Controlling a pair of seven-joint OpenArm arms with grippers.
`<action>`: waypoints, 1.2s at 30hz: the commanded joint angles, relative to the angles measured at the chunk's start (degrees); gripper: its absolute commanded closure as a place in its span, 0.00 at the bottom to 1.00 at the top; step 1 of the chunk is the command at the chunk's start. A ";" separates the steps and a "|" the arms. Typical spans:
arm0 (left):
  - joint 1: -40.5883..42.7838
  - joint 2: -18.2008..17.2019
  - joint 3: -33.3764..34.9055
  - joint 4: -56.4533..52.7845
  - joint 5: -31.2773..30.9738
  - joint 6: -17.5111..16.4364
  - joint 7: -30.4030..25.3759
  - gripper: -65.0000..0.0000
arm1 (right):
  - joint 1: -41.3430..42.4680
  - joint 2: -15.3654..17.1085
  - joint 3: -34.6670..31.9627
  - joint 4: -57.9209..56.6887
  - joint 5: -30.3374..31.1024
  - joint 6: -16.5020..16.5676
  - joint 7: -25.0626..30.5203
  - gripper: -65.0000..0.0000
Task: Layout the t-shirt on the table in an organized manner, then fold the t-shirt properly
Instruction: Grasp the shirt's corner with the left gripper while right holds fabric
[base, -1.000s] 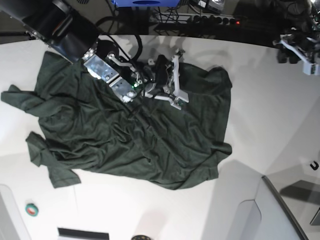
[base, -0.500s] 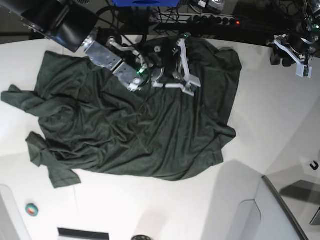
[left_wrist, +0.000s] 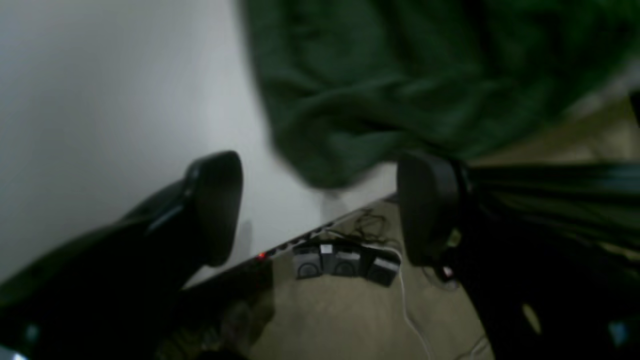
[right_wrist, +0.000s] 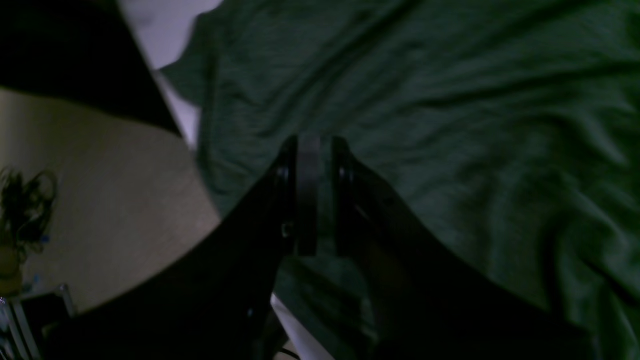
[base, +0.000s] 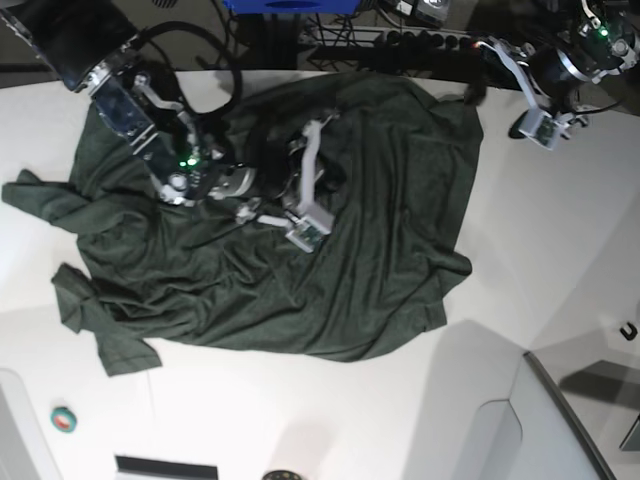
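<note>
— Green cotton, wrinkled, is that the t-shirt (base: 300, 260)?

— Yes, spread on the glossy white surface (base: 540, 260), its far hem at the curved edge. My right claw (right_wrist: 315, 195) hangs over it, pressed nearly together, with only a grey strip showing between the pads; whether cloth is caught there is hidden.

— And the left?

— My left claw (left_wrist: 320, 210) stands spread and empty at the far edge, blurred, with bare surface beside it.
</note>
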 joint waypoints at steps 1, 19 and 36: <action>-0.20 -1.02 0.81 0.88 0.44 -0.03 -1.02 0.29 | 0.34 0.55 1.26 1.15 0.75 0.36 0.86 0.92; -2.40 0.21 13.99 1.24 26.73 -0.03 -0.85 0.29 | -2.83 0.55 5.83 0.88 0.66 0.45 0.86 0.92; -5.03 3.20 -4.20 -19.60 -21.63 -0.03 5.13 0.29 | -3.27 0.72 5.83 0.80 0.48 0.45 0.86 0.92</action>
